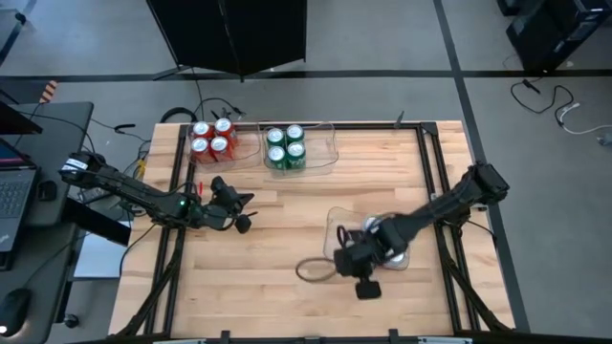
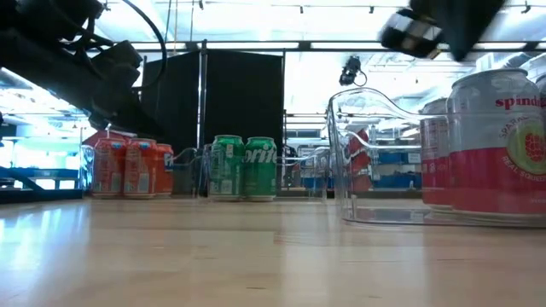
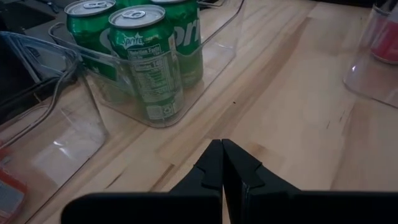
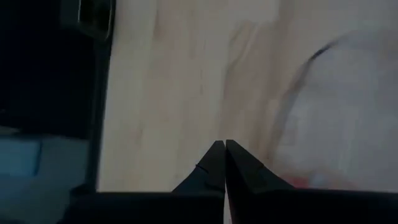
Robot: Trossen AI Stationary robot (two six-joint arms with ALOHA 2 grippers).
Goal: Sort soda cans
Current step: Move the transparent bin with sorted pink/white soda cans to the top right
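From above, the red cans (image 1: 212, 138) sit four together at the far-left of the desk (image 1: 287, 220), with the green cans (image 1: 285, 148) in a clear tray (image 1: 330, 153) just to their right. The left gripper (image 1: 243, 212) hangs over bare wood just in front of the red cans, and the right gripper (image 1: 352, 256) is above another clear tray (image 1: 337, 225) near the front right (cans in it are mostly hidden by the arm).

Low view: red cans (image 2: 128, 167) and green cans (image 2: 243, 167) stand upright at the back, and silver-white cans with red marks (image 2: 499, 141) stand in the near tray (image 2: 367, 162).

Left wrist: jaws pressed shut, holding nothing, green cans (image 3: 146, 59) ahead in their tray (image 3: 227, 43).

Right wrist: jaws also closed and empty, over blurry wood.
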